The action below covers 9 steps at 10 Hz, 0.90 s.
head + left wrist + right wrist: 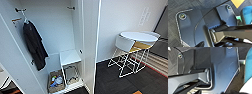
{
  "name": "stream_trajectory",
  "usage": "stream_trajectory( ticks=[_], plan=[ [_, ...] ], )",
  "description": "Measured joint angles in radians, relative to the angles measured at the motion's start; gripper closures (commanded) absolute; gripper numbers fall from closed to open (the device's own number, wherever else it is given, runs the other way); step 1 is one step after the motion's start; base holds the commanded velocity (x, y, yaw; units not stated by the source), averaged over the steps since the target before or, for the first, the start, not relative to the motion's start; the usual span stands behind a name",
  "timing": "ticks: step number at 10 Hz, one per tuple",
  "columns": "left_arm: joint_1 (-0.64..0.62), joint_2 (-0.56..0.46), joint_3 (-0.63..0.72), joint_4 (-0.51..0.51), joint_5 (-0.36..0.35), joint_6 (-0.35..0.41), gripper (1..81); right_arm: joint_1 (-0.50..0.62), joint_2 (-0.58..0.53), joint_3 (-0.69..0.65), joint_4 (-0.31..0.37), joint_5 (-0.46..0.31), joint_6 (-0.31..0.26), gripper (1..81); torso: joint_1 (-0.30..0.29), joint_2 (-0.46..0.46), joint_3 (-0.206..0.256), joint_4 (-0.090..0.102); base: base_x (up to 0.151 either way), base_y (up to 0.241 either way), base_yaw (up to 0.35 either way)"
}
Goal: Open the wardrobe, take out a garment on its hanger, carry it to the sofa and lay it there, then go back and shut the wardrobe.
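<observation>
Whether either claw is apart or together cannot be told from the wrist views. The wardrobe [82, 37] stands open, a long black garment [34, 45] hanging from its rail. Low inside are a white shelf unit [70, 57] and a basket [56, 81]. White wire-legged chairs [132, 47] stand nearby.

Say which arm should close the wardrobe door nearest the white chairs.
Probably the right: that open door stands just right of centre in the head view, while the other door lies far left.
</observation>
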Motion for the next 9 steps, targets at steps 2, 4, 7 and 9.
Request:
stream_trajectory(
  ticks=[2,4,7,9],
  plan=[
    [-0.004,0.0,0.0,0.0,0.001,0.0,1.0,0.003,0.0,0.0,0.0,0.003,0.0,1.0,0.0,0.0,0.0,0.0,0.0,0.0,0.337],
    [-0.003,0.0,0.0,0.0,0.002,0.0,1.0,0.005,0.0,0.0,0.0,0.002,0.0,1.0,0.001,0.0,0.0,0.0,0.0,0.0,0.338],
    [-0.003,0.0,0.0,0.0,0.002,0.0,1.0,-0.003,0.0,0.0,0.0,0.0,0.0,1.0,0.0,0.0,0.0,0.0,0.0,0.0,0.338],
    [-0.003,0.0,0.0,0.0,0.002,0.0,1.0,0.0,0.0,0.0,0.0,0.002,0.0,1.0,0.0,0.0,0.0,0.0,0.0,0.0,0.338]
  ],
)
